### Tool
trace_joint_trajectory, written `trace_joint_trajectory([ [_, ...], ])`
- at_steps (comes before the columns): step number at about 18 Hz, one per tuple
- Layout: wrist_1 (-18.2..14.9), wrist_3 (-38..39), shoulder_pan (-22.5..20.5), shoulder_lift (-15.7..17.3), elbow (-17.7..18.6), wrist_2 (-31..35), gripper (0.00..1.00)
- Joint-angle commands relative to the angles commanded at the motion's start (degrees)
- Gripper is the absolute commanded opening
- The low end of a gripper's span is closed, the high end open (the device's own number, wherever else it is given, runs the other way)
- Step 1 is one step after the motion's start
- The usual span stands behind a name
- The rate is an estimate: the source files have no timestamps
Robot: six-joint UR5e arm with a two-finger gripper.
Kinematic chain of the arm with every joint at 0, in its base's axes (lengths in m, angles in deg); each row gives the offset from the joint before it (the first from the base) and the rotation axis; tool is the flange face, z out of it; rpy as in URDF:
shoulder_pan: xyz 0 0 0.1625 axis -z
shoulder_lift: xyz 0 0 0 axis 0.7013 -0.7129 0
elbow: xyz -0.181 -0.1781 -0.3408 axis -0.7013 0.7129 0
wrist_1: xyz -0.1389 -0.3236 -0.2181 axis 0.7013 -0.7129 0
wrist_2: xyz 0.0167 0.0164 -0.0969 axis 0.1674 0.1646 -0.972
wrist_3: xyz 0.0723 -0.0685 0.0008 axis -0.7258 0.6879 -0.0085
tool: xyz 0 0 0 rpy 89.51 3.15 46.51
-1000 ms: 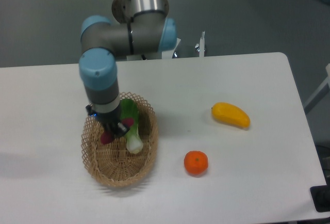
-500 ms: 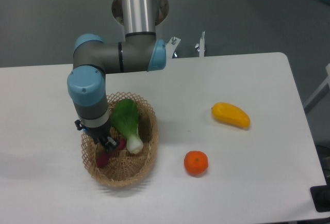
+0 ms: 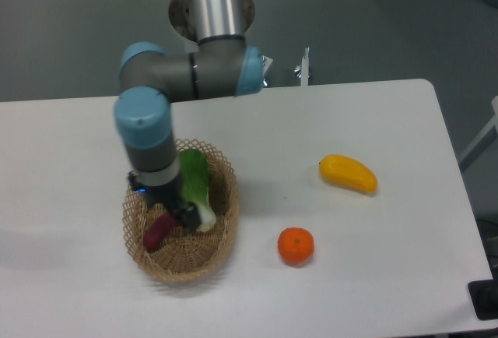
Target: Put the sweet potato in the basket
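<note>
The reddish-purple sweet potato (image 3: 158,231) lies inside the tan wicker basket (image 3: 212,256), on its left side, pointing down-left. My gripper (image 3: 179,213) hangs over the basket's middle, just above and to the right of the potato's upper end. Its jaws look open and the potato rests on the basket floor. A green and white leafy vegetable (image 3: 198,190) lies in the basket to the right of the gripper, partly hidden by my wrist.
A round orange (image 3: 296,245) sits on the white table to the right of the basket. A plump yellow fruit (image 3: 348,174) lies farther right. The table's right edge is near the yellow fruit.
The gripper carried the sweet potato down into the basket's left side, then shifted slightly up and right. The potato stayed lying in the basket.
</note>
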Motion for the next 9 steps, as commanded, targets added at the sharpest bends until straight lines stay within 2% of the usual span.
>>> trace_joint_trajectory([
  [4, -0.53, -6.59, -7.74, 2.02, 0.0, 0.0, 1.0],
  [9, -0.62, -13.88, -14.59, 2.2, 0.52, 0.09, 1.0],
])
